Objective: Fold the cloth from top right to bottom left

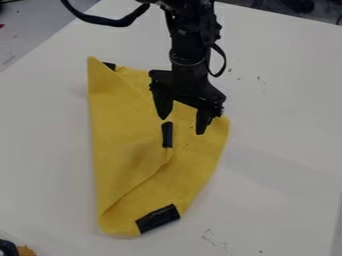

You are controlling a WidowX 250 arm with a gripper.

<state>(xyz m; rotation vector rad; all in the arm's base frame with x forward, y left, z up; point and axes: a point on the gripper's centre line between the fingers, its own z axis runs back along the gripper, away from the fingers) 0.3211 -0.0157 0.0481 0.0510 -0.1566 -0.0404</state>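
Gripper (pixel 182 125), its fingers spread apart, points down over the cloth (pixel 120 135) toward 1 o'clock, beneath an arm (pixel 190 47) extended from 12 o'clock.

Bench (pixel 284 130): white; I see dark marks (pixel 209 236) near the bottom edge
Lower-left corner: black object (pixel 8 247) beside an orange-brown piece (pixel 26 251), both cut off for me
Upper left: grey surface (pixel 40 22)
Top right: dark shapes (pixel 300 6) I can't identify

the open pincer (pixel 182 126) hangs over the folded yellow cloth (pixel 130 145).
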